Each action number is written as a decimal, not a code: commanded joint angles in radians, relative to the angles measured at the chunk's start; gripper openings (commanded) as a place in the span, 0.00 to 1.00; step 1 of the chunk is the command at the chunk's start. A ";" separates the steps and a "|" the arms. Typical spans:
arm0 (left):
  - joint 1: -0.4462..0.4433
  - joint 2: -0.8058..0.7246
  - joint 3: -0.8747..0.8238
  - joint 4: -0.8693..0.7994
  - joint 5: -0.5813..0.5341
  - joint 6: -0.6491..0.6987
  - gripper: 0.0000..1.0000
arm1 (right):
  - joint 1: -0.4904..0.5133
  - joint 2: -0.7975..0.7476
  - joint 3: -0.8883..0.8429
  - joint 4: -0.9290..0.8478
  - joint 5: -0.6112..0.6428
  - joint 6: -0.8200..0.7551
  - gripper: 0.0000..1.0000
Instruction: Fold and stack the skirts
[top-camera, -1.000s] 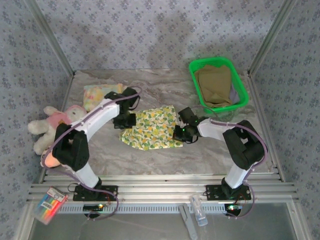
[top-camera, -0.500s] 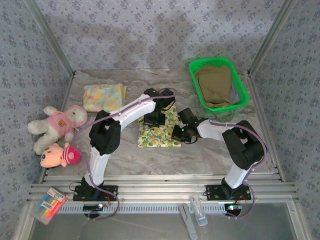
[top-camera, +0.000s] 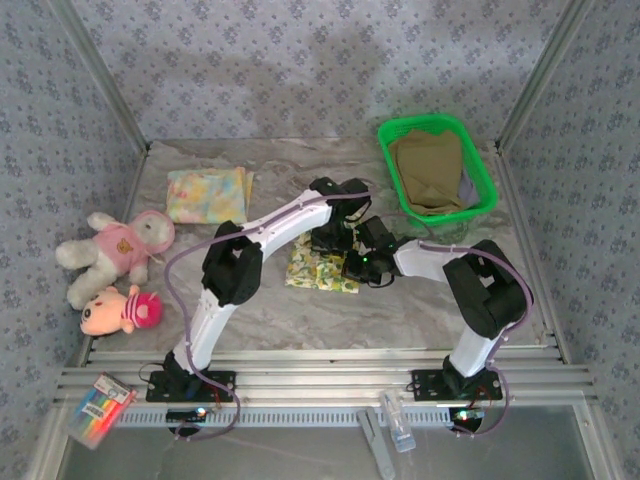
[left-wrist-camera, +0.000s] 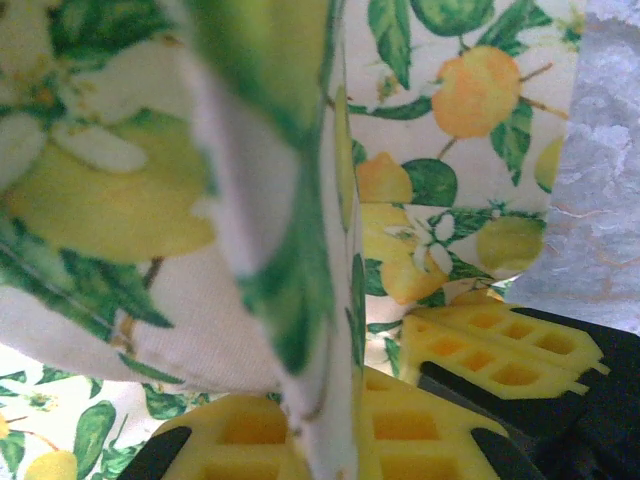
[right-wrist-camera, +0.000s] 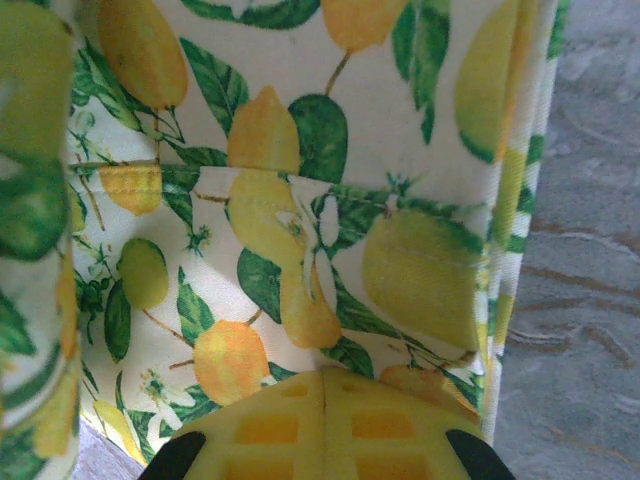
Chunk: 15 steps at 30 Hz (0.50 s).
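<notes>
One more fold: the lemon skirt (top-camera: 316, 276), mid-table (top-camera: 420, 305), has shrunk from a wide spread to a compact rectangle. The left tool (top-camera: 329, 241) swept its pinched edge across to the right tool (top-camera: 356, 267), which is pressed together on the other edge. Looks halved; no label or writing shows.

Lemon-print skirt (top-camera: 320, 272) matt woven cloth; table (top-camera: 420, 300) marbled, smooth; basket (top-camera: 425, 121) glossy plastic.

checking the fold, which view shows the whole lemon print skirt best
Top external: the lemon-print skirt lies folded, most of its outline visible. Left wrist shows a fold hanging at the left fingers; right wrist shows flat print beyond the right fingers.
</notes>
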 joint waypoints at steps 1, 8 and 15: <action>-0.009 0.032 0.037 0.020 0.045 -0.001 0.13 | 0.013 0.088 -0.074 -0.144 0.086 0.015 0.00; -0.007 0.098 0.093 0.029 0.020 -0.010 0.24 | 0.017 0.061 -0.097 -0.082 0.070 0.021 0.00; 0.011 0.053 0.201 0.043 0.022 -0.007 0.39 | 0.012 -0.142 -0.092 -0.038 0.109 -0.050 0.04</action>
